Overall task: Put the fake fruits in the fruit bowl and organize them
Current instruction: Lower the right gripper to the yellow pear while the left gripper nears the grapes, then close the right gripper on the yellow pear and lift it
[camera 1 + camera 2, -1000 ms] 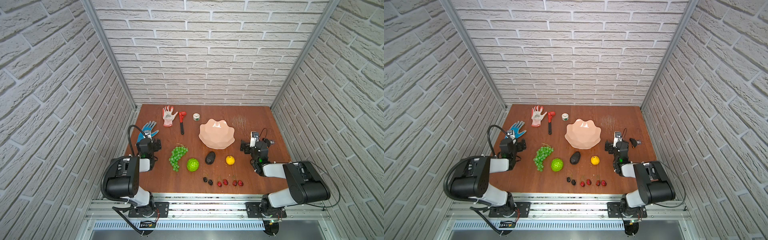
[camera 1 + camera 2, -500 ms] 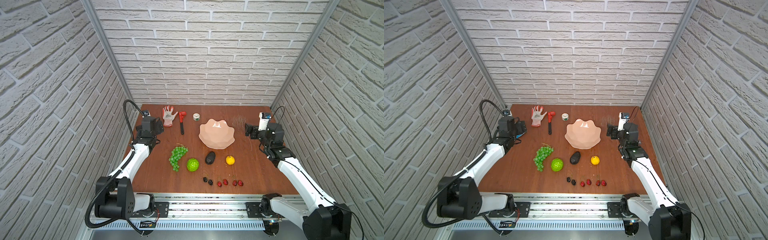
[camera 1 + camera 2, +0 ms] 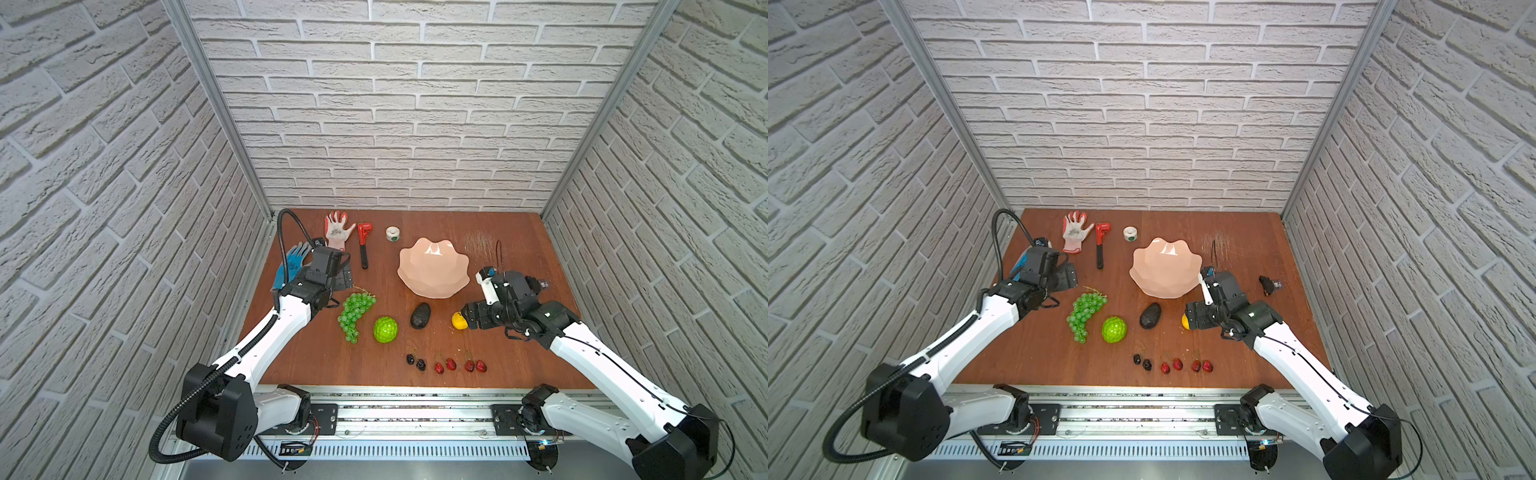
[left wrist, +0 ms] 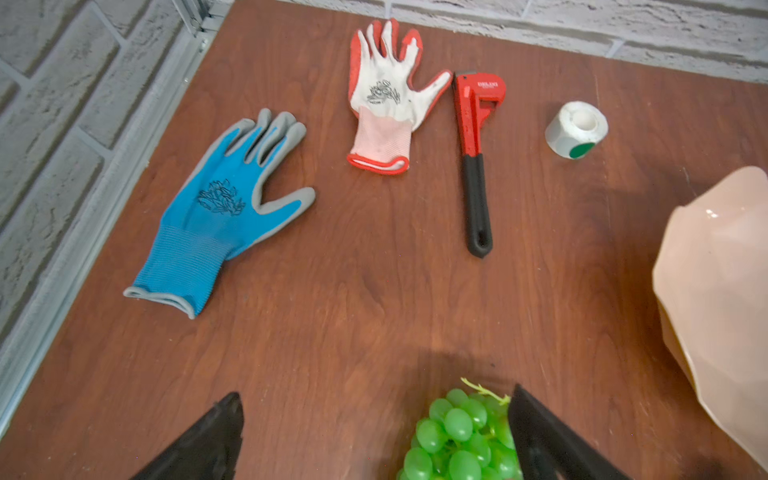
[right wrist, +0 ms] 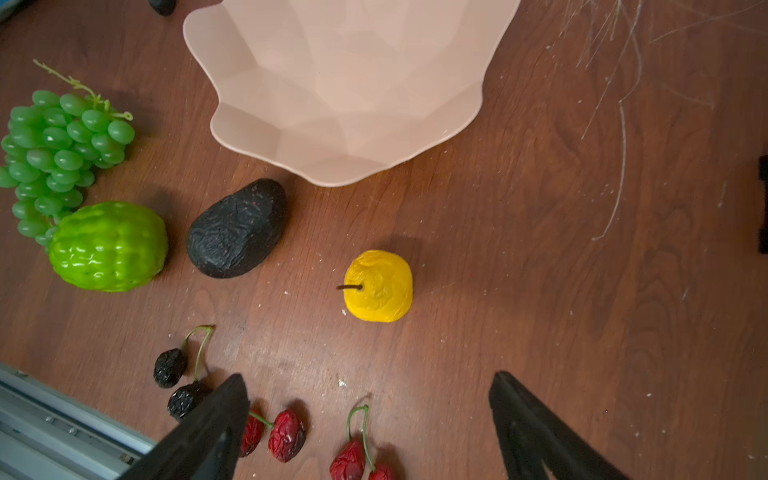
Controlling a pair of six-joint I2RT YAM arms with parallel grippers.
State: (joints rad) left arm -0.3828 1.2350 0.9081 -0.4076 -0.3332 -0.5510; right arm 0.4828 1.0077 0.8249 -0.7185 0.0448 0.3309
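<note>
While both arms reach over the brown tabletop (image 3: 324,365), the right pincer (image 5: 370,376) hangs with its black jaws spread wide and nothing between them. The small yellow lemon (image 5: 380,286) lies just ahead of its tips, untouched. The left pincer (image 4: 374,395) is equally wide and empty; the green grape bunch (image 4: 457,436) sits against one jaw, though contact cannot be told.

Beyond the lemon stands the pale pink fruit bowl (image 5: 353,124), holding nothing. Every fruit lies outside it: the dark avocado (image 5: 237,228) just beside its rim, then the bumpy lime-green ball (image 5: 108,247), and three cherry pairs (image 5: 286,434) near the front edge.

Farther back lie a blue glove (image 4: 216,208), a red-and-white glove (image 4: 386,99), a red wrench (image 4: 473,166) and a white tape roll (image 4: 575,129).
</note>
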